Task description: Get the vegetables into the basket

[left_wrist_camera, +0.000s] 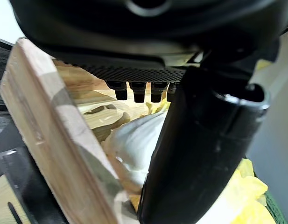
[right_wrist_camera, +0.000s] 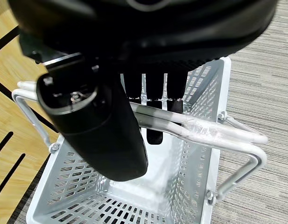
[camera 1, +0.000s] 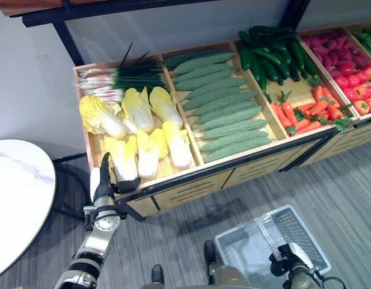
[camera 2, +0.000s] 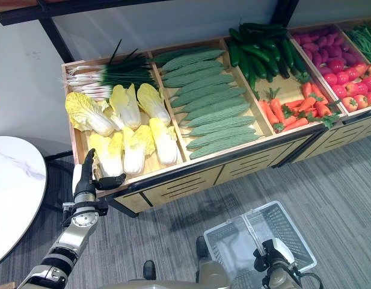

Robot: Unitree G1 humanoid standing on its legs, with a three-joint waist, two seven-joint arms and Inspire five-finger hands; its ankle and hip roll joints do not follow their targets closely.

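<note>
A: Item, risk: left hand (camera 1: 104, 183) at the display crate's (camera 1: 179, 171) front left corner. Its fingers could catch the wooden front rim; the napa cabbage (camera 1: 124, 158) just beyond could slip from a shallow grip.

B: Item, left hand: fingers straight, thumb spread, holding nothing. Right hand (right_wrist_camera: 148, 100): curled round the handles (right_wrist_camera: 204, 130) of the plastic basket (camera 1: 296, 232), empty, held up off the floor before the crate.

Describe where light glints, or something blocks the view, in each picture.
Right wrist view: the basket's handles glint in the right hand. Left wrist view: the left hand blocks part of the cabbage. Left eye view: the round table shines.
</note>
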